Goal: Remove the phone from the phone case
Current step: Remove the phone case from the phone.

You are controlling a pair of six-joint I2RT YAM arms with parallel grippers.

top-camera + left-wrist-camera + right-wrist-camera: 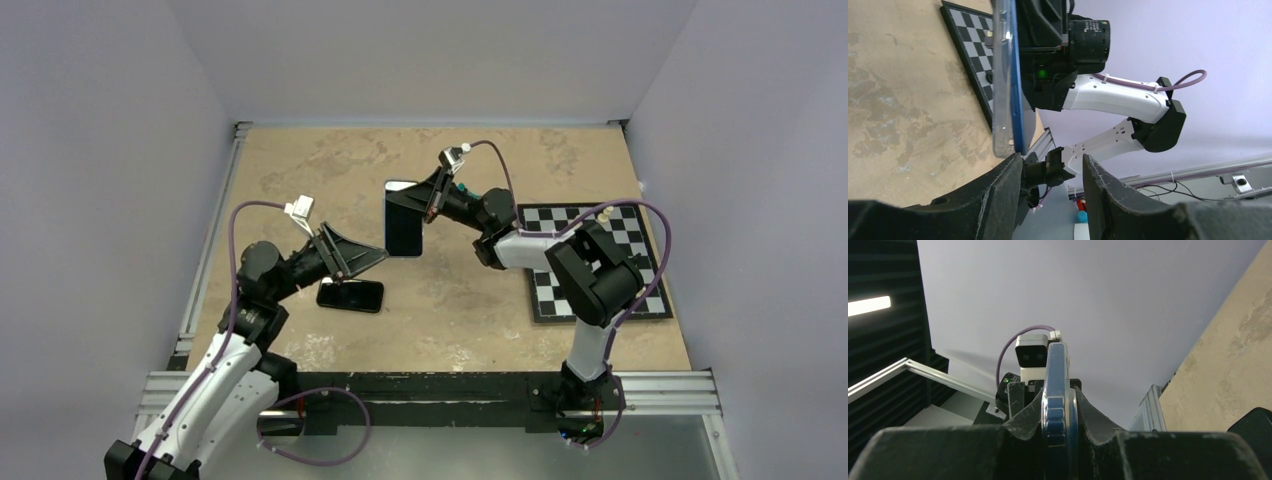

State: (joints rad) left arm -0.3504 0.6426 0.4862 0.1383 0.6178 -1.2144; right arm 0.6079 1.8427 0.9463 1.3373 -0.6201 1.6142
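Currently the phone (403, 228), in its clear case (1002, 90), is held in the air above the middle of the table (300, 170). The right gripper (428, 205) is clamped hard across its two broad faces, at the long edge on the right-arm side.

**Left hand.** The left gripper (1052, 162) stands partly open with nothing between its fingers. One fingertip (1015, 161) sits at the phone's near corner. Whether it is touching or just short of the corner cannot be told.

**Step in hand (judgement).** The task at this point appears to be getting a hold on the case at that corner so it can be peeled off.
- The finger should catch only the clear lip, not the blue body inside it.
- The corner should be worked free first, then the peel carried along the long edge.
- The right clamp must hold firm. Because it presses case and phone together, the case may bind there.
- A phone that springs free would fall to the table.

**Orientation.**
- The long axis runs from the far side of the table toward the arm bases.
- The dark face is turned up to the overhead camera.
- Both wrist cameras see the phone edge-on.
- Whether it lies truly level is not clear.

**Other items.** A black slab (350, 295) lies flat under the left arm, and a checkerboard (552, 290) lies to the right.
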